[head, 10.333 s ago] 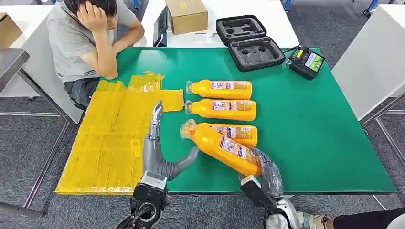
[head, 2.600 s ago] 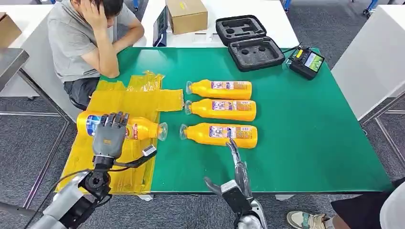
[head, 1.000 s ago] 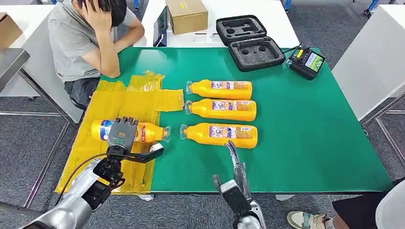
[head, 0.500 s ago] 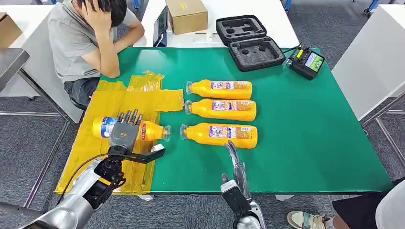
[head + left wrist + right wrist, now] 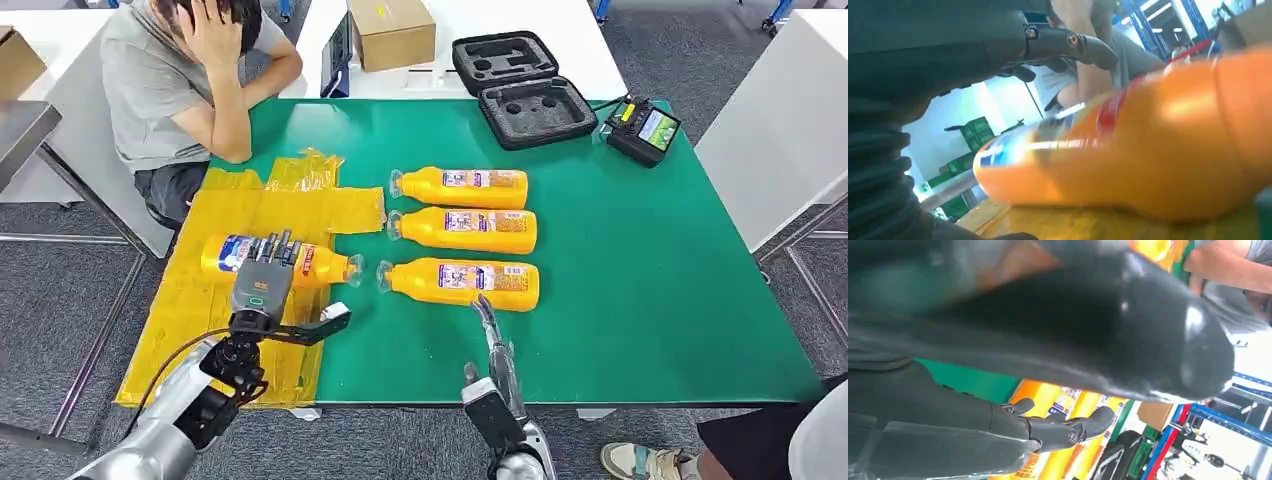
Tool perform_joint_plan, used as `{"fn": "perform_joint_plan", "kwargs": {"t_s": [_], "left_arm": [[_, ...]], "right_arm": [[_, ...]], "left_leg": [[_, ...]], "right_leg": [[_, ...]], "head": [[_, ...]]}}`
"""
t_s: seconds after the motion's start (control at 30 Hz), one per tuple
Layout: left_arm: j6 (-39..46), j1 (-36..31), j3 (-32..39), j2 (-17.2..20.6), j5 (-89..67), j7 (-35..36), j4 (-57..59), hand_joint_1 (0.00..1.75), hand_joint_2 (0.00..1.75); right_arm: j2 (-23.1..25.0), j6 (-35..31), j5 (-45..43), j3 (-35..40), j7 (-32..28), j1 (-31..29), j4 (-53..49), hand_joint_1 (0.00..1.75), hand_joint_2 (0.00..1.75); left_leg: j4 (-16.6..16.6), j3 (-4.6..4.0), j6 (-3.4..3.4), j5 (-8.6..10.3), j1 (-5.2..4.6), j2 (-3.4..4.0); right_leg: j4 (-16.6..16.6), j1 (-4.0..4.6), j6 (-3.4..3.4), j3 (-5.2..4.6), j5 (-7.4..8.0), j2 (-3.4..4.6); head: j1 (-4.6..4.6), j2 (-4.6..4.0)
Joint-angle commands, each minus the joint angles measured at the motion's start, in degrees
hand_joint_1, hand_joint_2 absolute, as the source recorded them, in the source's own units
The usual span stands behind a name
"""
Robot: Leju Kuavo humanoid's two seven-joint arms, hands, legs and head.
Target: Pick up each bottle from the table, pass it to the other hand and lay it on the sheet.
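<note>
The left robot hand [image 5: 262, 283] lies over a bottle [image 5: 315, 265] resting on the yellow sheet [image 5: 200, 330] at 9 o'clock on the table [image 5: 640, 290]; its fingers hide the label, and it is not gripping. The right robot hand [image 5: 492, 340], fingers straight and empty, hovers near three bottles [image 5: 465, 230] at center. The left wrist view is blurred.

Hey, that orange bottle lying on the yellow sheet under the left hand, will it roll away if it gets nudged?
Probably, sideways: the bottle lies on its rounded side, so a push across its length could roll it. The yellow sheet looks wrinkled, which may slow it. It is opaque, so I cannot tell how full or heavy it is, and the smooth plastic might slip under the left hand.
</note>
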Motion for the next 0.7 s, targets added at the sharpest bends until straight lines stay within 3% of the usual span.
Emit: {"fn": "perform_joint_plan", "kwargs": {"t_s": [0.03, 0.17, 0.33, 0.43, 0.47, 0.5, 0.53, 0.6, 0.67, 0.7], "left_arm": [[1.4, 5.4, -0.5, 0.9, -2.1, -0.5, -14.7, 0.00, 1.75], [8.2, 9.6, 2.3, 0.0, 10.4, -12.1, -24.2, 0.00, 1.75], [8.2, 9.6, 2.3, 0.0, 10.4, -12.1, -24.2, 0.00, 1.75], [8.8, 13.2, 4.3, 0.0, 32.8, -25.7, -32.5, 0.00, 1.75], [7.7, 14.8, 5.5, -0.3, 38.4, -28.9, -35.0, 0.00, 1.75], [6.9, 15.8, 6.2, -0.5, 40.4, -30.2, -36.3, 0.00, 1.75], [4.4, 18.3, 7.5, -1.5, 46.1, -34.0, -39.0, 0.00, 1.75], [1.5, 20.1, 8.3, -2.9, 51.7, -37.6, -39.5, 0.00, 1.75], [-0.6, 20.8, 7.8, -4.3, 56.0, -40.3, -37.8, 0.00, 1.75], [-0.9, 20.9, 7.6, -4.7, 56.5, -41.0, -37.0, 0.00, 1.75]], "right_arm": [[0.5, -0.7, -0.5, -1.6, 0.1, 0.5, 1.6, 0.00, 0.00], [0.3, -1.1, -0.6, -1.9, 0.1, 1.5, 0.3, 0.00, 0.00], [0.3, -1.1, -0.6, -1.9, 0.1, 1.5, 0.3, 0.00, 0.00], [0.5, -0.6, -0.3, -2.7, 0.1, 1.7, -0.5, 0.00, 0.00], [0.4, -0.5, 0.0, -2.6, 0.1, 1.7, -0.5, 0.00, 0.00], [0.3, -0.7, 0.3, -2.5, 0.1, 1.7, -0.7, 0.00, 0.00], [-0.1, -3.1, 2.7, -1.7, 0.1, 1.7, -0.4, 0.00, 1.75], [0.1, -9.2, 14.2, -3.5, 0.1, 1.1, 1.9, 0.00, 1.75], [3.8, -9.2, 32.5, -14.1, 0.1, 2.1, -0.8, 0.00, 1.75], [5.2, -9.2, 37.6, -17.2, 0.1, 2.2, -1.6, 0.00, 1.75]], "left_leg": [[0.0, 0.29, -0.08, -0.16, 0.05, 0.01], [0.0, 0.12, -0.05, -0.11, 0.03, 0.09], [0.0, 0.14, -0.05, -0.09, 0.02, 0.05], [0.0, 0.46, -0.13, -0.27, 0.09, 0.14], [0.0, 0.09, -0.06, -0.10, 0.03, 0.08], [0.0, 0.23, -0.08, -0.21, 0.06, 0.14], [0.0, 0.34, -0.11, -0.27, 0.09, 0.20], [0.0, 0.35, -0.07, -0.27, 0.05, 0.24], [-0.1, 0.46, -0.07, -0.27, 0.05, 0.21], [-0.1, 0.30, -0.06, -0.17, 0.00, 0.06]], "right_leg": [[0.0, 0.04, -0.06, 0.29, -0.13, 0.09], [0.0, 0.02, -0.04, 0.10, -0.05, 0.15], [0.0, 0.01, -0.04, 0.12, -0.06, 0.09], [0.0, 0.07, -0.11, 0.43, -0.17, 0.27], [0.0, 0.02, -0.05, 0.07, -0.05, 0.14], [0.0, 0.05, -0.07, 0.21, -0.12, 0.23], [0.0, 0.08, -0.09, 0.30, -0.16, 0.31], [-0.1, 0.04, -0.05, 0.30, -0.14, 0.33], [-0.1, 0.03, -0.05, 0.42, -0.15, 0.31], [-0.1, -0.02, -0.04, 0.27, -0.12, 0.15]], "head": [[0.00, 0.00], [0.00, 0.00], [0.00, 0.00], [-0.02, 0.00], [0.00, 0.00], [0.00, 0.00], [-0.02, 0.00], [0.00, 0.00], [-0.02, 0.00], [-0.02, 0.00]]}}
